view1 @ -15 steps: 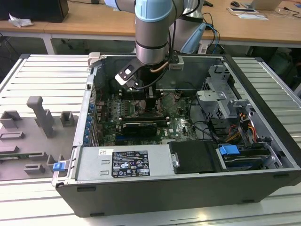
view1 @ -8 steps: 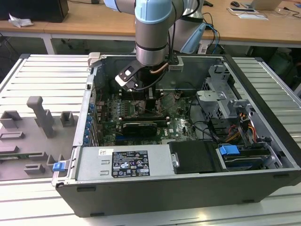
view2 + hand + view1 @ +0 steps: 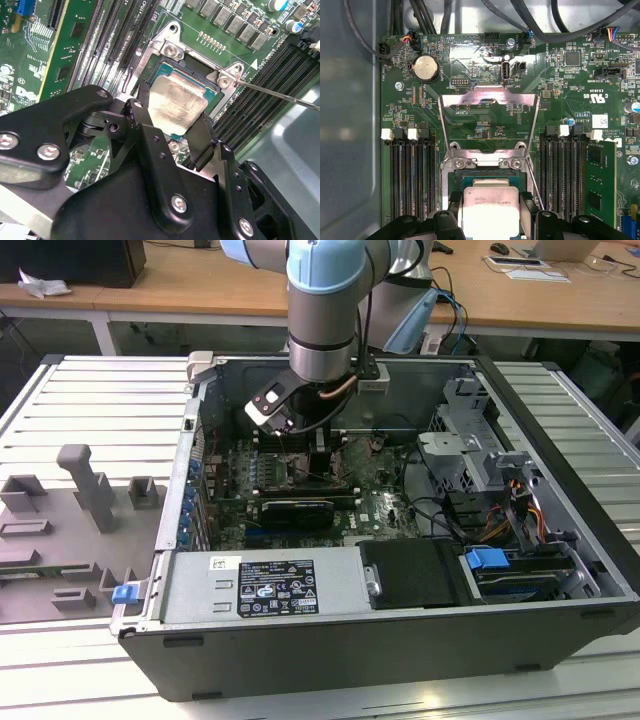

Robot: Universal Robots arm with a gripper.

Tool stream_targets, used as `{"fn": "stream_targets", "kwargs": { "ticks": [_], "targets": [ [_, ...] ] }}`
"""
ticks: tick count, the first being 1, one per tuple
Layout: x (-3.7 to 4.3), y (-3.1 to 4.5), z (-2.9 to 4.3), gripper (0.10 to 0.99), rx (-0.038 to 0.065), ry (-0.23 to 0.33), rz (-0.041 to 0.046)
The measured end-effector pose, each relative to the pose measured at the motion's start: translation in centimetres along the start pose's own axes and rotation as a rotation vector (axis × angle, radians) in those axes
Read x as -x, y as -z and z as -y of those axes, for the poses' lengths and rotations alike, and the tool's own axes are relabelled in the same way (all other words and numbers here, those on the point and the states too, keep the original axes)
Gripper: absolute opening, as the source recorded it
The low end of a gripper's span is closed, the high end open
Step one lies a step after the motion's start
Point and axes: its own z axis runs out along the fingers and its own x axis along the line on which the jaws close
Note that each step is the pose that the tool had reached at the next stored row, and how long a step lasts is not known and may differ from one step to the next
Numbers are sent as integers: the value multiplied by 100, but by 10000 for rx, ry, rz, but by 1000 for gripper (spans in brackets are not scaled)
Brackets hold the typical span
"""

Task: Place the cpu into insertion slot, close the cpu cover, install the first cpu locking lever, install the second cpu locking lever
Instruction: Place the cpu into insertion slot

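At the exterior view's left, grey fixtures [image 3: 85, 490] lie on the desk [image 3: 60, 660]. Inside the computer case [image 3: 300, 650], your gripper [image 3: 174, 105] is clamped on the cpu [image 3: 180, 112]. Its fingers [image 3: 200, 140] press two opposite edges at the insertion slot [image 3: 470, 178]. Seated or not, can't tell. The cpu cover [image 3: 489, 96] stands flipped open.

Silvery-beige cpu [image 3: 176, 106], green motherboard [image 3: 555, 102] — black memory slots [image 3: 412, 180], silvery cpu cover [image 3: 490, 96], black end effector [image 3: 172, 117]

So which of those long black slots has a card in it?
The one holding the green card, outermost on the side of the cpu away from the round battery; the other slots are bare.
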Motion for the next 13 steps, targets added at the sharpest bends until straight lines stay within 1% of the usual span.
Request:
{"fn": "stream_targets", "kwargs": {
  "ticks": [13],
  "targets": [
    [-29, -45, -3, 541, 0, -45, 4]
  ]
}}
